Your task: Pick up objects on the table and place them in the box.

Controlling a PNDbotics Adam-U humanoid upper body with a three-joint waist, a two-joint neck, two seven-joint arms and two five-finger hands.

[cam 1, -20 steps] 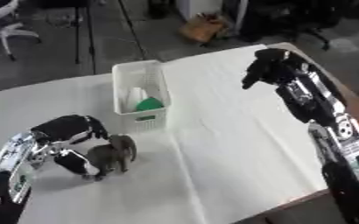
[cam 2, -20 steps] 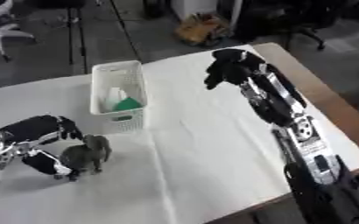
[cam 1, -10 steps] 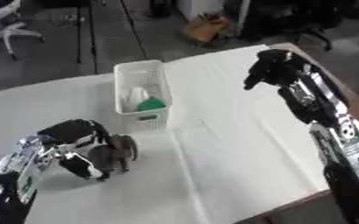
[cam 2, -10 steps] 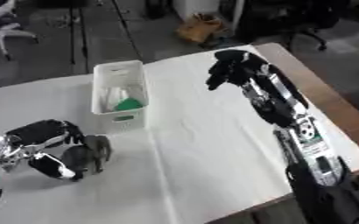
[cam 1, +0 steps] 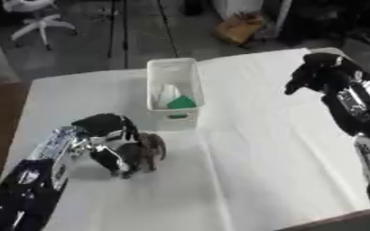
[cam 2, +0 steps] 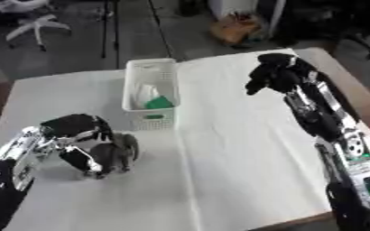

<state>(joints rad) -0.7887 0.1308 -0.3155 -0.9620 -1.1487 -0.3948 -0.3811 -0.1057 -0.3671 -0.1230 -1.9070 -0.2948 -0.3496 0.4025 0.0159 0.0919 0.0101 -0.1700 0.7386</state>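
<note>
One grey-brown toy animal (cam 1: 150, 151), perhaps an elephant, stands on the white tabletop (cam 1: 275, 158) just in front of the white box (cam 1: 173, 90), its long axis running side-on to the box. The left robot hand (cam 1: 109, 140) curls around its left side, fingers closed on it. The box lies just beyond, holding one green item and one pale item. The right robot hand (cam 1: 314, 72) hangs well apart, fingers curled, holding nothing.

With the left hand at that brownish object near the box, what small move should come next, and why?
Probably a short lift straight up. The left hand has its fingers curled round the brownish object, which seems to rest on the table. The white box stands just beyond it, already holding something green and white. The right hand hangs far off.
</note>
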